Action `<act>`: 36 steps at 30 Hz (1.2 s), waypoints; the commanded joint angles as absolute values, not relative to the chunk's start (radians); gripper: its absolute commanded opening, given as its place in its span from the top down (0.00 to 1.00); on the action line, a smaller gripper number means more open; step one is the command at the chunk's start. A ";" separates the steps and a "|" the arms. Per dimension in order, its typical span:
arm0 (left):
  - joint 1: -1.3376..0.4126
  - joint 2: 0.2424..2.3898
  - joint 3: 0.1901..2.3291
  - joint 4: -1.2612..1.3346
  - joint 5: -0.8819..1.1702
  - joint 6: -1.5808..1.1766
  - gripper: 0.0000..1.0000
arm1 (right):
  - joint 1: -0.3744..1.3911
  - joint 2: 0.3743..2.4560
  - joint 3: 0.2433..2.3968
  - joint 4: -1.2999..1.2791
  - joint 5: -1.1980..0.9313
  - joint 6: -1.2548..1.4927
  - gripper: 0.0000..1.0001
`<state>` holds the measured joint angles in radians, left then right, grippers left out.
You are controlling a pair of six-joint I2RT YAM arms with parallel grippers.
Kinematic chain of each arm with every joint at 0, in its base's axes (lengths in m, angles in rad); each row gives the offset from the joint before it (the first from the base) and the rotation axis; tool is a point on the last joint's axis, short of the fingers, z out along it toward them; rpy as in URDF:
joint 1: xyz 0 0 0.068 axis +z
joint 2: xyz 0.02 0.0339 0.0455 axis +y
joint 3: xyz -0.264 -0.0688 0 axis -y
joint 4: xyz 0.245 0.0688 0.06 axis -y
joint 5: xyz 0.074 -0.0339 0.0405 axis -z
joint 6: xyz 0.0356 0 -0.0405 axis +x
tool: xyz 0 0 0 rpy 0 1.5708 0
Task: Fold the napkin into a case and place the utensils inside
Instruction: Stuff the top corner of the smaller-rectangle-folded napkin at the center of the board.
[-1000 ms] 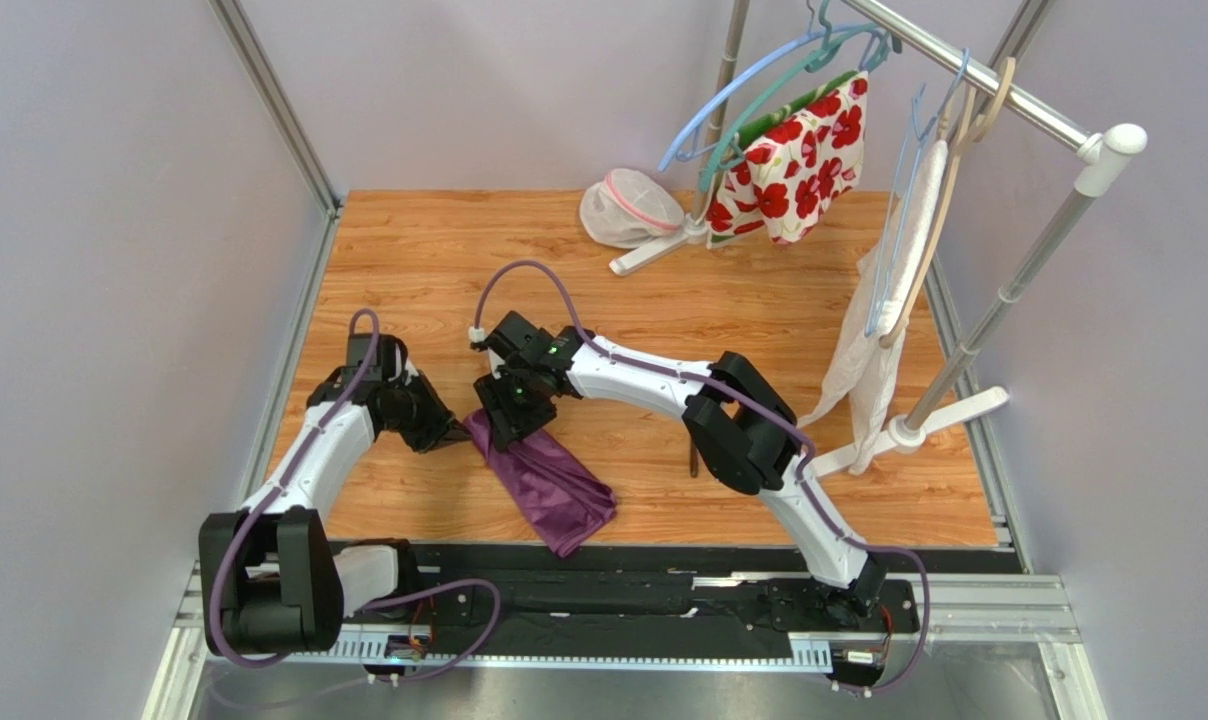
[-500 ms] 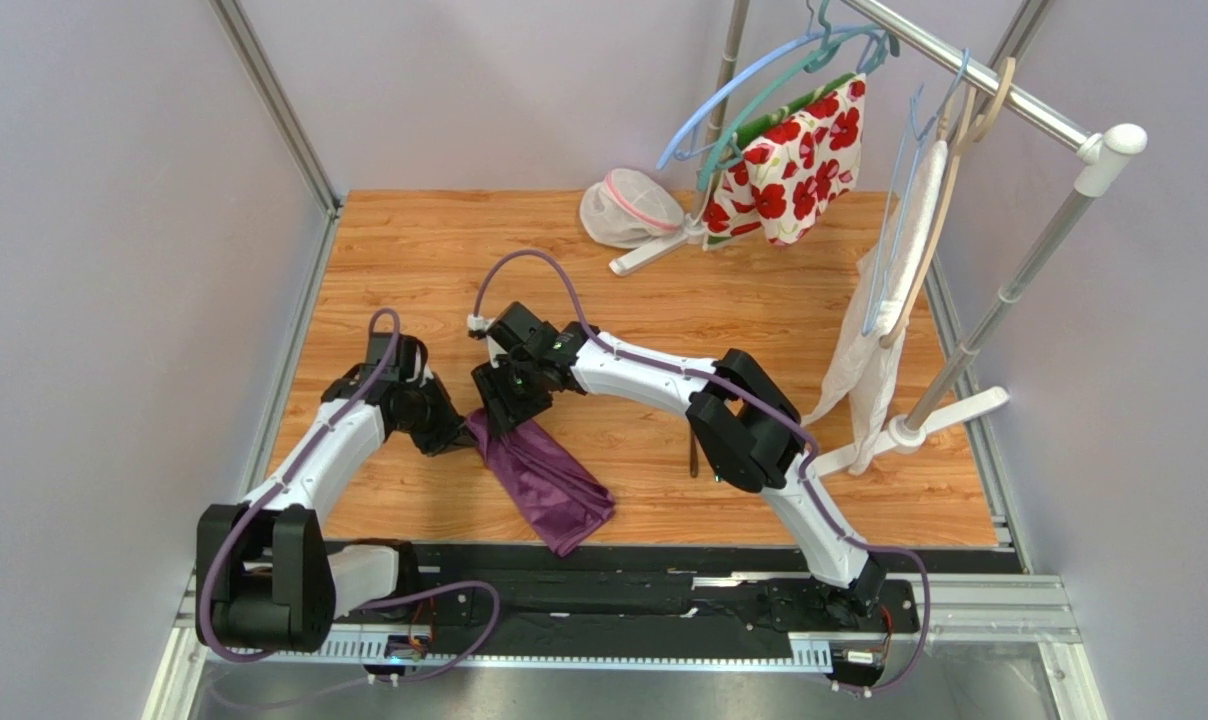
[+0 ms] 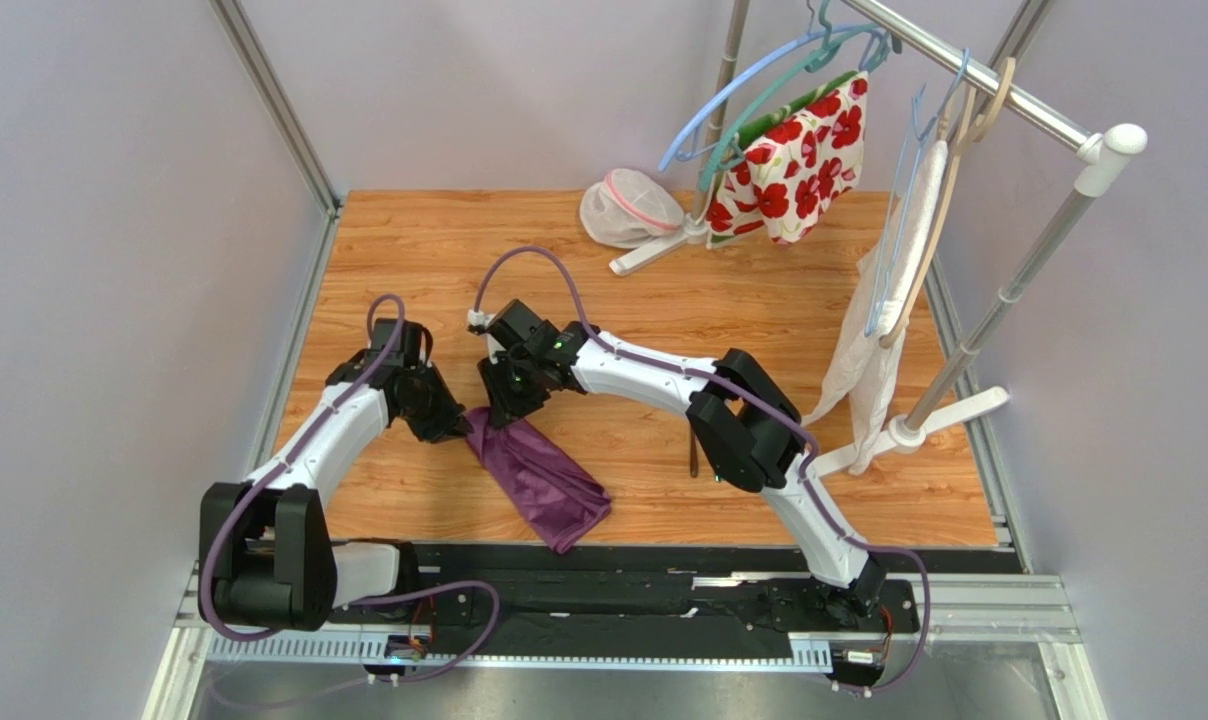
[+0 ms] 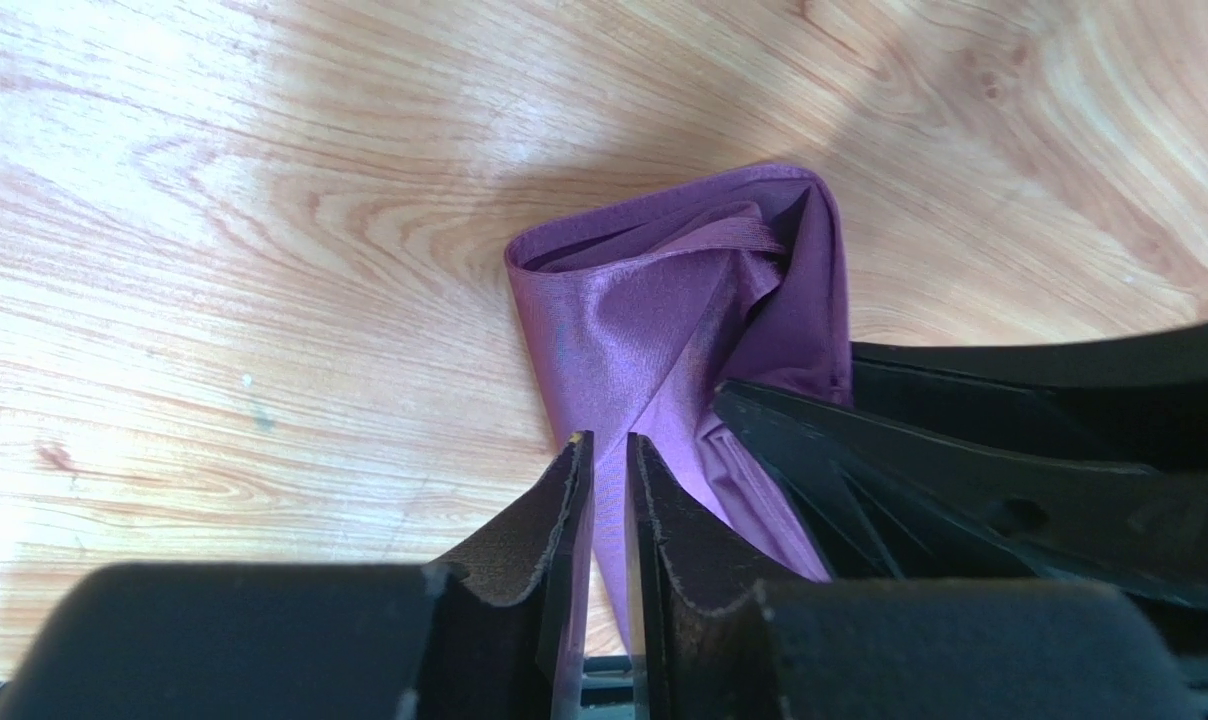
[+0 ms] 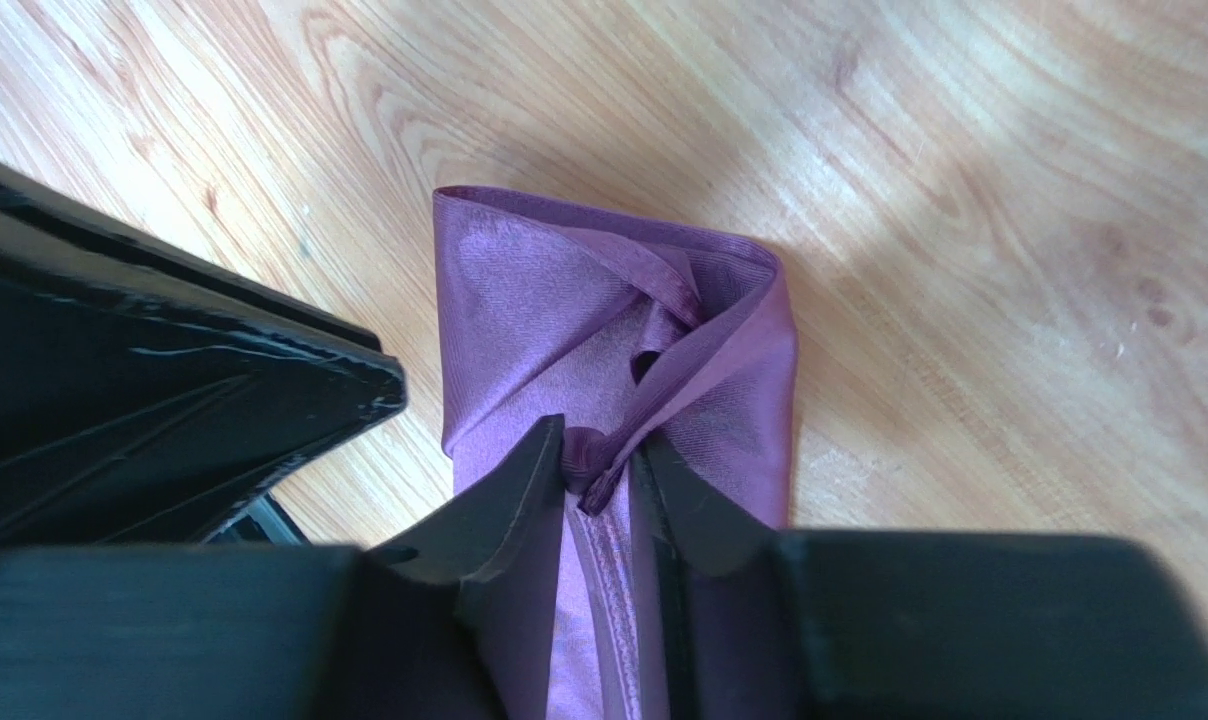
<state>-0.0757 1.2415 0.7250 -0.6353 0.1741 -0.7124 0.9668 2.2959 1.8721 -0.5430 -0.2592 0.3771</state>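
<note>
The dark purple cloth napkin [image 3: 543,477] lay as a rumpled folded strip on the wooden bench [image 3: 415,255], left of centre, slanting from near the near edge to where both arms met. My right end effector [image 5: 595,444] was pinched narrow on a bunched fold at its far end. The left end effector [image 4: 603,446] stood narrow with cloth in the slit, but I couldn't tell whether it gripped.

The top external camera sits high above the napkin [image 3: 550,488], back on its near side, and looks down on the whole desk [image 3: 415,255]. The left wrist camera looks past the left gripper [image 4: 603,443] and the right wrist camera past the right gripper [image 5: 595,446]. Both are close above the napkin's bunched end, which all three views share.
</note>
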 commanded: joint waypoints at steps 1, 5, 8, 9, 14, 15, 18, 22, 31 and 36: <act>-0.081 1.244 0.764 -0.627 0.152 -0.719 0.74 | 0.954 2.258 1.875 -0.469 -0.255 0.394 0.83; -0.084 1.275 0.776 -0.608 0.175 -0.713 0.73 | 0.951 2.247 1.852 -0.459 -0.299 0.416 0.92; -0.104 1.318 0.793 -0.604 0.175 -0.704 0.74 | 0.950 2.229 1.818 -0.437 -0.325 0.434 0.96; -0.109 1.327 0.796 -0.607 0.173 -0.703 0.75 | 0.951 2.224 1.813 -0.430 -0.330 0.448 0.96; -0.155 1.371 0.847 -0.646 0.106 -0.687 0.72 | 0.946 2.226 1.806 -0.425 -0.365 0.463 0.97; -0.164 1.376 0.854 -0.656 0.088 -0.686 0.72 | 0.943 2.227 1.805 -0.425 -0.373 0.468 0.98; -0.187 1.402 0.879 -0.686 0.038 -0.683 0.71 | 0.939 2.223 1.792 -0.410 -0.390 0.479 0.99; -0.219 1.436 0.903 -0.702 0.002 -0.672 0.69 | 0.934 2.218 1.786 -0.397 -0.402 0.486 0.99; -0.259 1.525 0.948 -0.736 -0.064 -0.653 0.68 | 0.917 2.220 1.769 -0.370 -0.445 0.511 0.99; -0.276 1.568 0.963 -0.732 -0.072 -0.657 0.70 | 0.917 2.215 1.758 -0.362 -0.449 0.512 0.99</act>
